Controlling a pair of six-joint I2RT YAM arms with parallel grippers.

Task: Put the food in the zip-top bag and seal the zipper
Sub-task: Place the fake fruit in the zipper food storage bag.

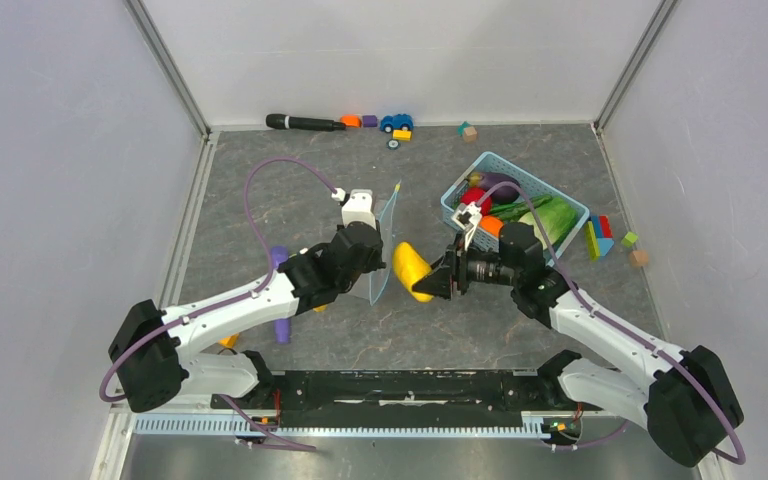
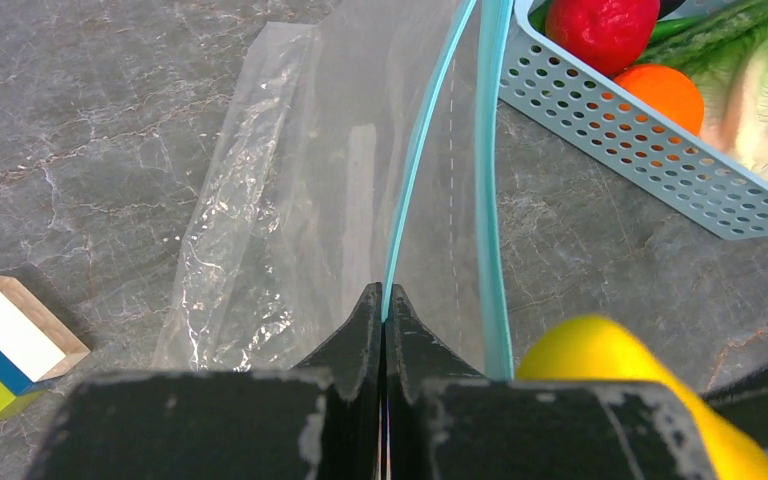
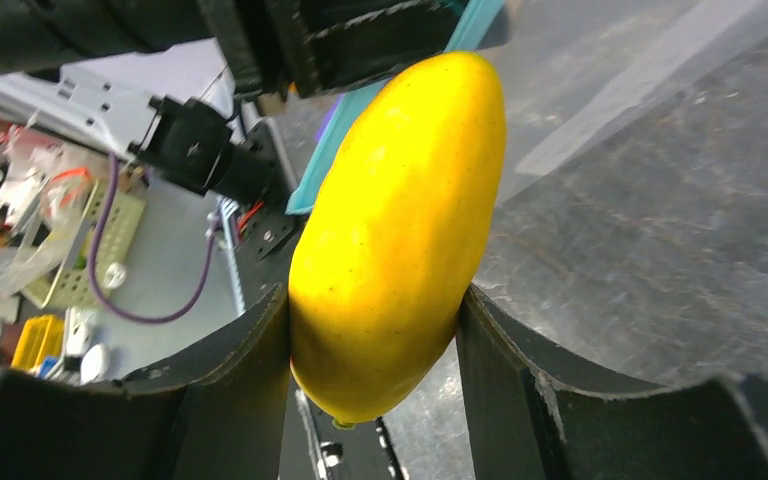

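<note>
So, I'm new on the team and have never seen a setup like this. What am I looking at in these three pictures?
Two robot arms are bolted at the near edge of a grey table. The wide picture looks down from above and behind them. The other two come from a small camera on each wrist, so each shows its own tool up close.

The left tool is shut on one lip of a clear zip-top bag, along its teal zipper, holding the bag upright with its mouth open. The right tool grips a yellow mango beside that mouth.

A light-blue basket holds more toy food: a red fruit, an orange and lettuce. Loose toy blocks lie near the basket.
</note>
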